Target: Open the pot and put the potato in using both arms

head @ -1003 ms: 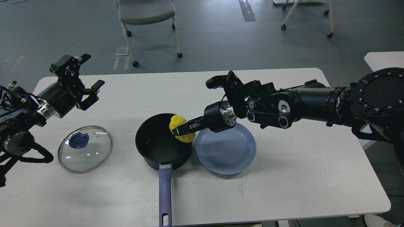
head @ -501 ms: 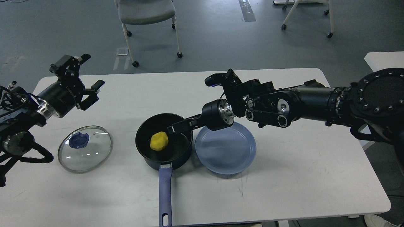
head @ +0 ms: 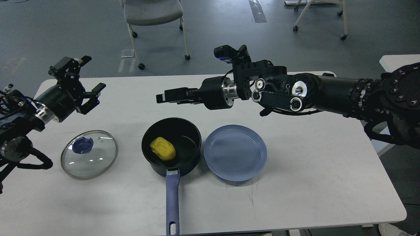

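Potato [head: 162,148] lies inside the lidless black pot [head: 171,144], its blue handle pointing toward the table's [head: 295,196] near edge. The glass lid [head: 89,154] rests flat to the left, a blue plate [head: 235,152] just right. Beyond, the right gripper [head: 162,97] hovers empty, its spread unclear; the left gripper [head: 86,76] stands wide apart.

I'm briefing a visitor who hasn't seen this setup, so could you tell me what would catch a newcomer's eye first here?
Probably the bright yellow potato lying inside the open black pot at the table's centre. Next, the right gripper raised above and behind the pot, holding nothing. The glass lid lies flat on the table left of the pot, and an empty blue plate sits on its right.
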Robot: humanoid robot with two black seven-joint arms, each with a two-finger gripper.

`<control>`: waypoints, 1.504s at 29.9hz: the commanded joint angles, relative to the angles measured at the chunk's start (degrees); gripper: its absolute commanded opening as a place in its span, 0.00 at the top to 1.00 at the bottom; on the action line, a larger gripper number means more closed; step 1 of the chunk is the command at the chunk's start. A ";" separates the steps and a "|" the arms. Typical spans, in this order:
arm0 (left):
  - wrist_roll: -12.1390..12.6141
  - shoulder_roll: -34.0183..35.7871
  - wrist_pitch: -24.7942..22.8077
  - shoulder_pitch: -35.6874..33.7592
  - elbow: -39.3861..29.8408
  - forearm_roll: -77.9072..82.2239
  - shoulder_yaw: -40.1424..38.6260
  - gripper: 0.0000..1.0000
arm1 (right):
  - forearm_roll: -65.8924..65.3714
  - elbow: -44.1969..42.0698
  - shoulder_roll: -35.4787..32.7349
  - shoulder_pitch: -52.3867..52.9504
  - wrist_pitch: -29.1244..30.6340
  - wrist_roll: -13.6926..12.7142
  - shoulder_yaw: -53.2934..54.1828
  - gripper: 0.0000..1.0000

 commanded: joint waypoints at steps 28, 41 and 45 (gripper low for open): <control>0.00 -4.08 0.00 3.25 0.08 0.14 0.00 0.02 | 26.82 -7.25 -15.35 -43.34 11.04 0.00 39.58 0.04; 0.00 -6.19 0.00 3.87 0.70 0.23 0.00 0.02 | 26.82 -8.14 -14.56 -44.49 11.04 0.00 39.84 0.00; 0.00 -6.19 0.00 3.87 0.70 0.23 0.00 0.02 | 26.82 -7.96 -14.65 -44.84 11.04 0.00 40.02 0.00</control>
